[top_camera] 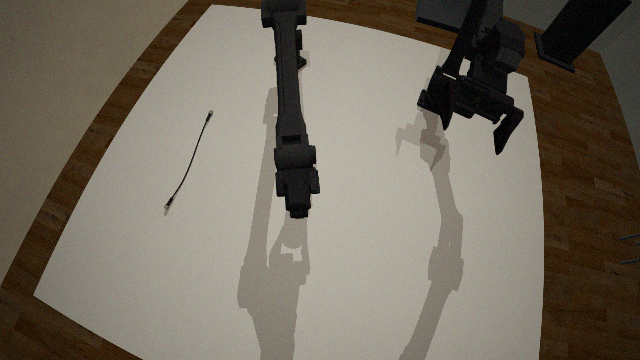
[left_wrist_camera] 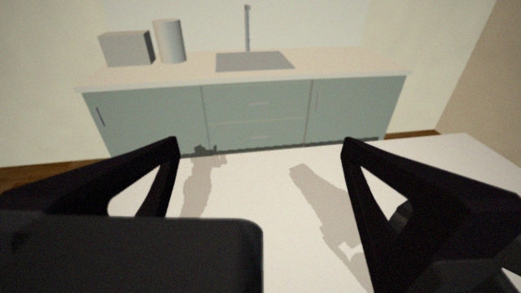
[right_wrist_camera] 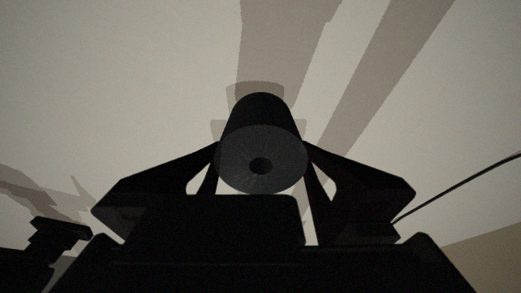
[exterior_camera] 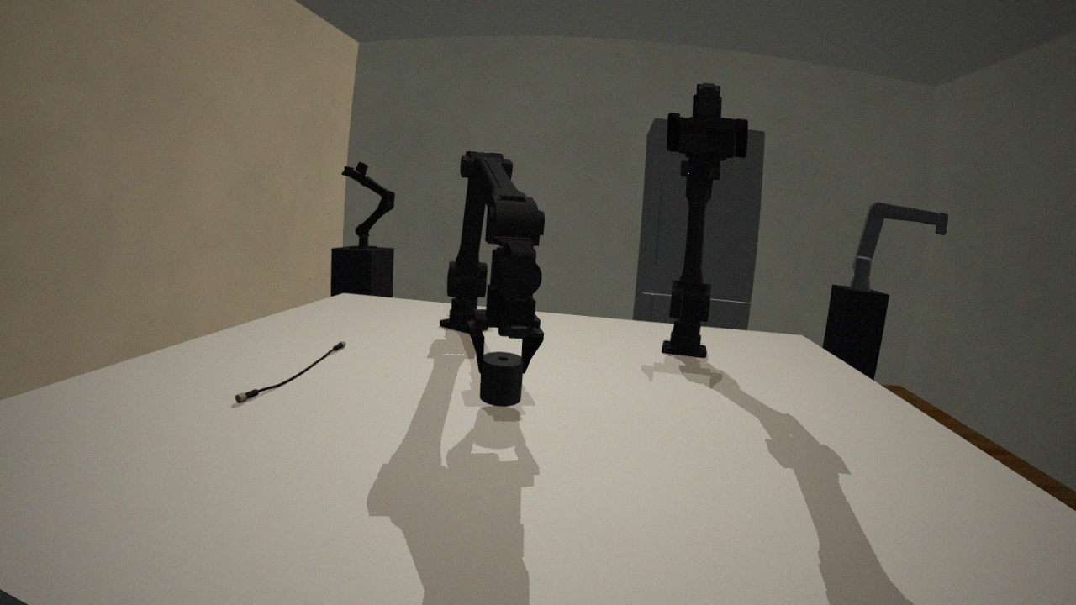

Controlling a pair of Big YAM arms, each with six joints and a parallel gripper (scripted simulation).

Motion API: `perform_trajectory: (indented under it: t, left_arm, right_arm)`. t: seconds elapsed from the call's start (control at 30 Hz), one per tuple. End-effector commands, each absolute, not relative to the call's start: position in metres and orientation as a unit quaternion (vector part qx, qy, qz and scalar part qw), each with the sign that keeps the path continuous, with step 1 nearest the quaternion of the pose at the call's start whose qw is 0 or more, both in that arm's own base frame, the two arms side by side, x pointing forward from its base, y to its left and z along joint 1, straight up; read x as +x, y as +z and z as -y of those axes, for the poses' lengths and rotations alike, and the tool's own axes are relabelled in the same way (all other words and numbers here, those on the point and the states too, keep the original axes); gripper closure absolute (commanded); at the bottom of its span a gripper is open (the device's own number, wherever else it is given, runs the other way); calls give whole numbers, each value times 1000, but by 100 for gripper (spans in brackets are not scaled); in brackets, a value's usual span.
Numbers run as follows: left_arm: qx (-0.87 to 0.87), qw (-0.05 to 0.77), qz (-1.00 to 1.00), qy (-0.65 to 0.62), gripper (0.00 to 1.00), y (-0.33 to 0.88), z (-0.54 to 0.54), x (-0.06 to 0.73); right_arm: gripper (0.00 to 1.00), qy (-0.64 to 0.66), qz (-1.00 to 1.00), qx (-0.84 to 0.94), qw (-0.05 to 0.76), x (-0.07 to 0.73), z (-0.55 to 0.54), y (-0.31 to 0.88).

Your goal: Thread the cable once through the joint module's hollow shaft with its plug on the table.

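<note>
The joint module (exterior_camera: 501, 378), a short dark cylinder with a hole through its middle, stands upright near the middle of the white table. My right gripper (exterior_camera: 502, 353) reaches down over it, and its fingers press on both sides of the module's upper part. The right wrist view shows the module (right_wrist_camera: 260, 159) end-on between the fingers. In the top view the right arm (top_camera: 293, 170) hides it. The thin black cable (top_camera: 192, 156) lies loose on the table, far to the side (exterior_camera: 289, 378), with a small connector at each end. My left gripper (top_camera: 473, 137) (left_wrist_camera: 260, 146) is raised high, wide open and empty.
The table is ringed by wooden floor (top_camera: 581, 179). A kitchen counter (left_wrist_camera: 244, 102) stands beyond one edge. A dark cabinet (exterior_camera: 699, 225) and other arms on pedestals (exterior_camera: 853, 331) stand behind the table, off its surface.
</note>
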State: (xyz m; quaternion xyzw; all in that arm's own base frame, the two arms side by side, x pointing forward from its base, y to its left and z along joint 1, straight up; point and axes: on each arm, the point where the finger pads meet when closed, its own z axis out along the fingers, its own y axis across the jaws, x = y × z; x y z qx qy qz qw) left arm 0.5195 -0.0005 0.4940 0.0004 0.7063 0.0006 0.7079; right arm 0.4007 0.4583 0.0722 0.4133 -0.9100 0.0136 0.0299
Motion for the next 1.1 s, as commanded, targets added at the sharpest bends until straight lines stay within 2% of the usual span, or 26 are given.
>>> perform_trajectory:
  t: [0.0,0.2,0.3,0.77,0.83,1.0,1.07]
  left_arm:
    - [-6,715,-700,1,0,507,-4,521]
    - [-6,715,-700,1,0,507,-4,521]
    - [-6,715,-700,1,0,507,-4,521]
    - [-6,715,-700,1,0,507,-4,521]
    - [-6,715,-700,1,0,507,-4,521]
    - [-6,715,-700,1,0,507,-4,521]
    - [-6,715,-700,1,0,507,-4,521]
  right_arm:
    - [30,-6,910,415,-18,406,-468,130]
    - [30,-15,909,414,-38,410,-473,141]
    - [30,-2,910,415,-9,395,-456,124]
    - [30,-17,909,414,-42,400,-462,153]
    - [30,-5,910,414,-15,386,-446,132]
    - [30,-15,909,414,-38,392,-453,150]
    - [30,-9,910,414,-24,384,-443,138]
